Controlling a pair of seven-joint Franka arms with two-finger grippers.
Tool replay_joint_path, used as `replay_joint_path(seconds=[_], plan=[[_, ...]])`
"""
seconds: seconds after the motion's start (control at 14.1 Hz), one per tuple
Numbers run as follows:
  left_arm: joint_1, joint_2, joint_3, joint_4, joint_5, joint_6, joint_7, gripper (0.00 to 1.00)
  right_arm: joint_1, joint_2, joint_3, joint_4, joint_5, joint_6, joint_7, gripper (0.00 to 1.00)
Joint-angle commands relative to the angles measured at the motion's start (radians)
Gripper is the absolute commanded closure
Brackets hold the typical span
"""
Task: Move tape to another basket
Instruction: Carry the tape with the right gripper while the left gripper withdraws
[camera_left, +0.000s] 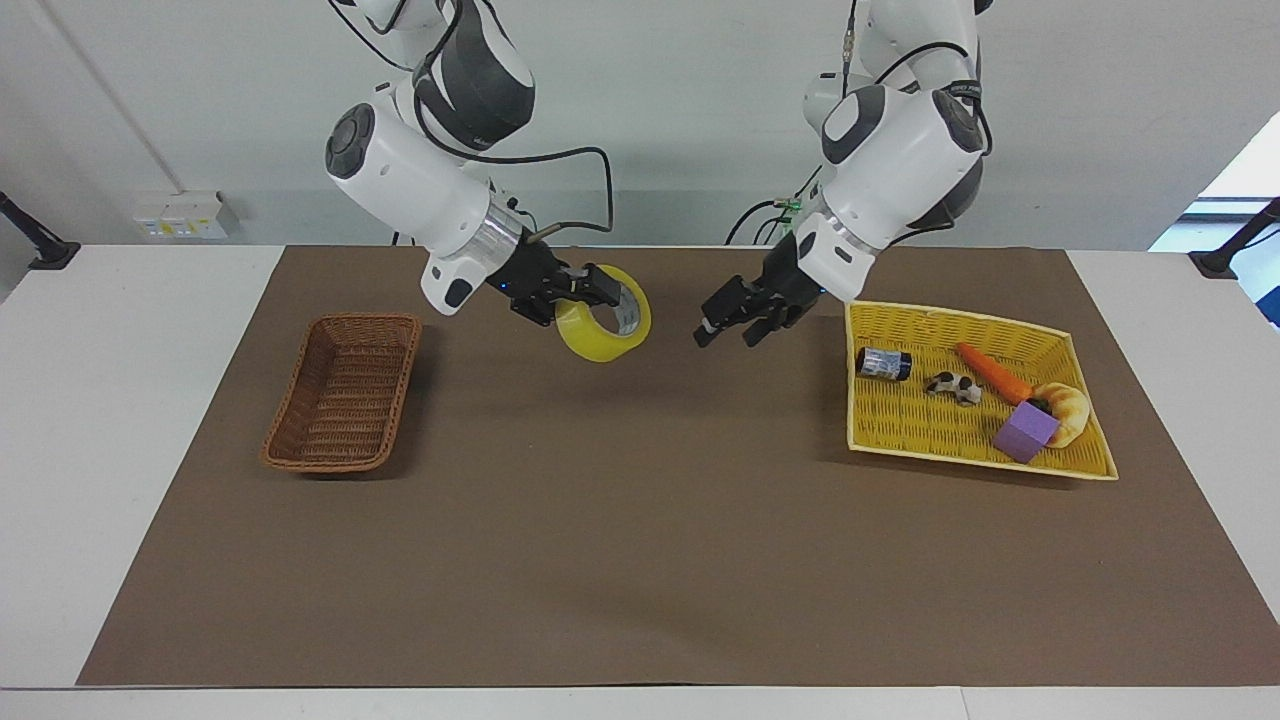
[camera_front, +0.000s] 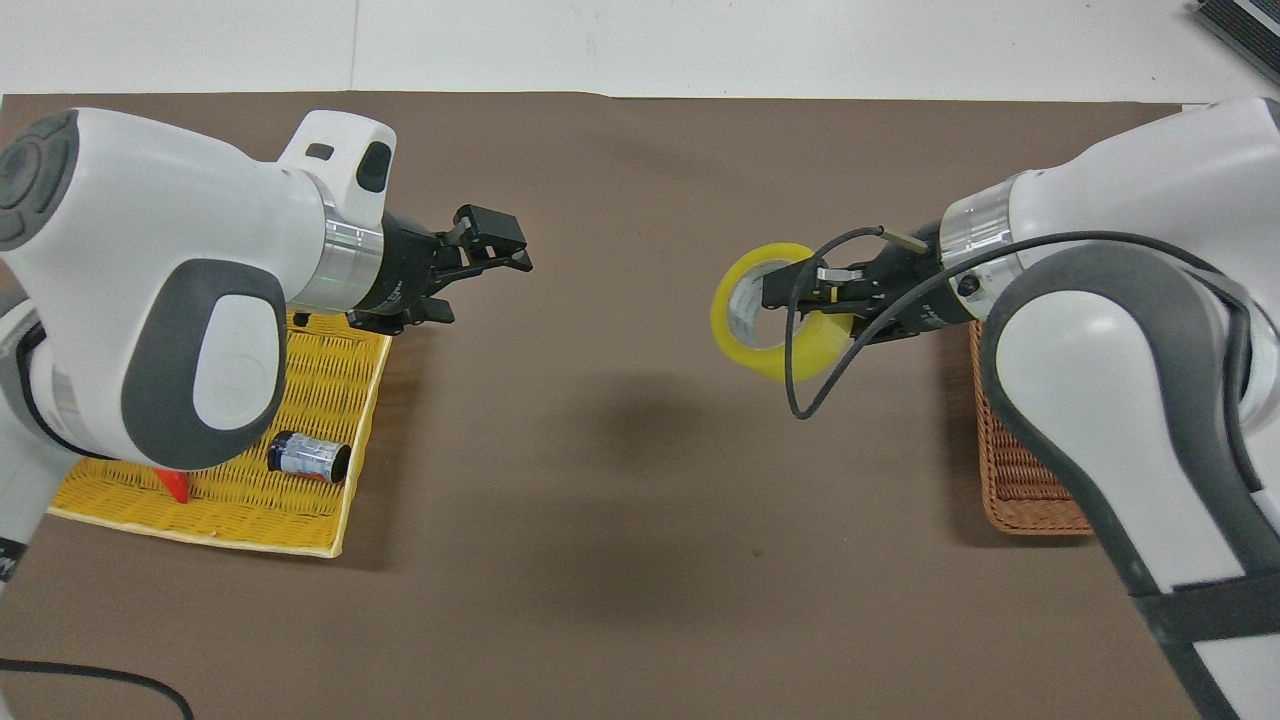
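The tape (camera_left: 603, 338), a yellow roll with a pale core, hangs in the air over the brown mat, between the two baskets. My right gripper (camera_left: 595, 292) is shut on its rim, one finger inside the core; it also shows in the overhead view (camera_front: 790, 295) holding the tape (camera_front: 770, 365). The small brown wicker basket (camera_left: 290, 410) stands empty toward the right arm's end; in the overhead view only part of the basket (camera_front: 1020, 490) shows under the right arm. My left gripper (camera_left: 725, 335) is open and empty in the air beside the yellow tray basket; it also shows in the overhead view (camera_front: 480, 285).
The yellow tray basket (camera_left: 960, 315) at the left arm's end holds a small can (camera_left: 884, 363), a black-and-white figure (camera_left: 955, 386), a carrot (camera_left: 990, 372), a croissant (camera_left: 1068, 408) and a purple block (camera_left: 1025, 432). A brown mat (camera_left: 640, 560) covers the table.
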Motion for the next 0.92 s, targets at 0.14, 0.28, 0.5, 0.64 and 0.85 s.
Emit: replay_joint_path(seconds=[0.14,0.28,0.5,0.64,0.85], plan=[[0.146,-0.017,-0.008,-0.007,0.123,-0.085,0.142,0.00,-0.173,0.032,0.008,-0.013,-0.055,0.005,-0.032,1.00],[0.207,-0.018,-0.006,-0.007,0.156,-0.102,0.216,0.00,-0.245,0.026,0.008,-0.045,-0.057,0.008,-0.095,1.00],[0.263,-0.021,-0.006,0.031,0.279,-0.183,0.335,0.00,-0.349,-0.011,0.007,-0.132,-0.072,-0.006,-0.237,1.00],[0.290,-0.021,-0.006,0.065,0.301,-0.230,0.441,0.00,-0.399,-0.063,0.007,-0.235,-0.075,0.008,-0.317,1.00],[0.296,-0.023,-0.006,0.143,0.362,-0.362,0.535,0.00,-0.480,-0.048,0.005,-0.296,-0.080,0.019,-0.473,1.00]])
